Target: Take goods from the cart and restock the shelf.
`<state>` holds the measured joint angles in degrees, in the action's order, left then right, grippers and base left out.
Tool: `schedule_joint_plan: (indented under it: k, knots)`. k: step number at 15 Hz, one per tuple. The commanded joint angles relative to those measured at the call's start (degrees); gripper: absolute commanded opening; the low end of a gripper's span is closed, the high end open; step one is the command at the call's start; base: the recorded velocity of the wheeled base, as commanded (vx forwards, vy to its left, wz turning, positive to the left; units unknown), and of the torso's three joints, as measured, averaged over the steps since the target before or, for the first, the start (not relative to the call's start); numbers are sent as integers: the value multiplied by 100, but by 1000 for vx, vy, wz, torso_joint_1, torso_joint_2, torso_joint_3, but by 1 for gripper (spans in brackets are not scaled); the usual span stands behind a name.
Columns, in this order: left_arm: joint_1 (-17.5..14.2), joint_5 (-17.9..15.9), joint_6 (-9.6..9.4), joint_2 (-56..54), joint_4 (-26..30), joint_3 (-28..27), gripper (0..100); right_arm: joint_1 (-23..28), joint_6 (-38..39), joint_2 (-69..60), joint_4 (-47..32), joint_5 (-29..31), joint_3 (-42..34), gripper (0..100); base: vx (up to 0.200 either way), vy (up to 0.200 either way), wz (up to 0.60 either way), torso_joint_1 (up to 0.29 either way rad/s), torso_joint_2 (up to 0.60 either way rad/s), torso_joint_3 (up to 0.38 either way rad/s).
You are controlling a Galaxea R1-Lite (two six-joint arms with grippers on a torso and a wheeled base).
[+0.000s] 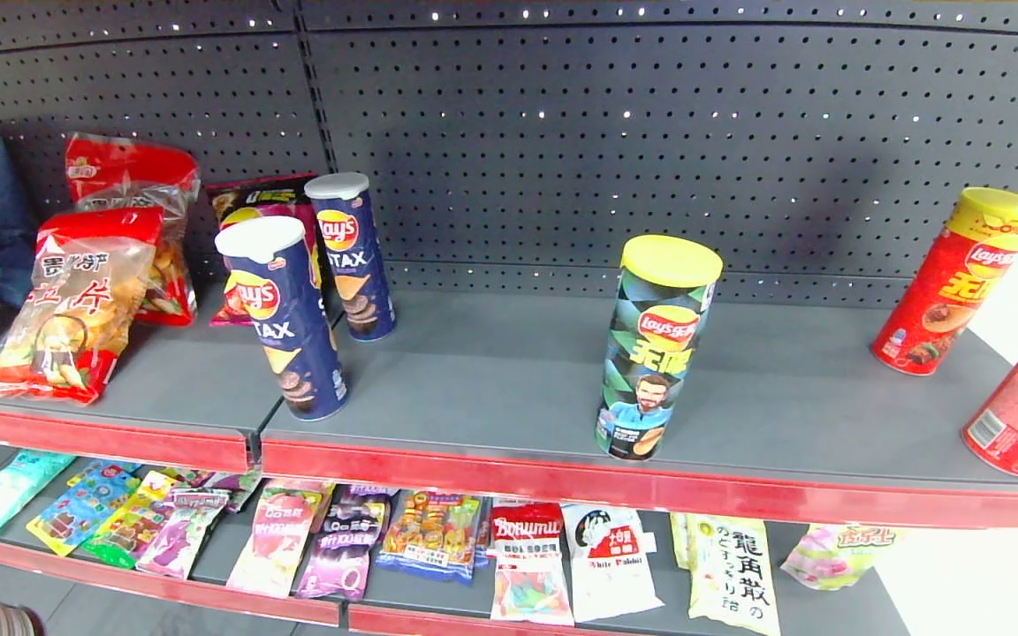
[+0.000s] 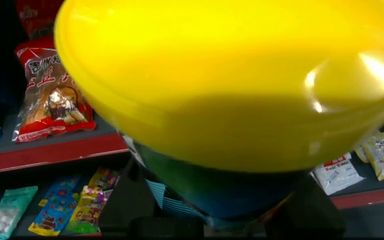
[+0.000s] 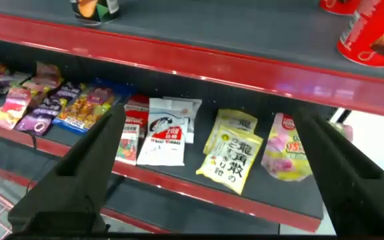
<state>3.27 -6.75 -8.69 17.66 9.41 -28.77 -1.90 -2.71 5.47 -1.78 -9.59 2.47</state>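
Note:
In the left wrist view a chips can with a yellow lid (image 2: 225,73) and a green-blue body (image 2: 205,193) sits very close to the camera, and my left gripper (image 2: 219,217) is shut on its body. Behind it are the red shelf edge and a red snack bag (image 2: 49,93). My right gripper (image 3: 207,117) is open with nothing in it, in front of the lower shelf's packets (image 3: 162,130). On the grey upper shelf (image 1: 509,371) a matching green can with a yellow lid (image 1: 655,349) stands upright near the front edge.
Two blue cans (image 1: 284,318) stand left of the shelf's middle, with red snack bags (image 1: 76,300) further left. Two red cans (image 1: 955,283) are at the far right. Bare shelf lies on both sides of the green can. Small sweet packets (image 1: 438,530) line the lower shelf.

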Motion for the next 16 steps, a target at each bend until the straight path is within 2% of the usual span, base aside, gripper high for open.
schedule_joint_plan:
  k: [1,3,7,10,13,16]
  knots:
    - [-2,-28,-1,-9,-1,-15,0,-21,-11,-161,11,-16,-28,100,0,0,0,0,0,0]
    - [-2,-28,-1,0,-1,-15,0,14,-195,-213,29,-25,-45,100,0,0,0,0,0,0]
    - [-2,-37,-1,0,-1,38,0,102,253,-275,20,54,-37,100,0,0,0,0,0,0]
    - [-2,-124,-1,27,-1,38,0,190,-204,-547,116,476,-98,100,0,0,0,0,0,0]
    - [-2,-124,-1,35,-1,38,0,181,95,-547,152,617,-230,100,0,0,0,0,0,0]
    - [-2,-397,-1,35,-1,29,0,173,121,-547,160,625,-239,100,0,0,0,0,0,0]
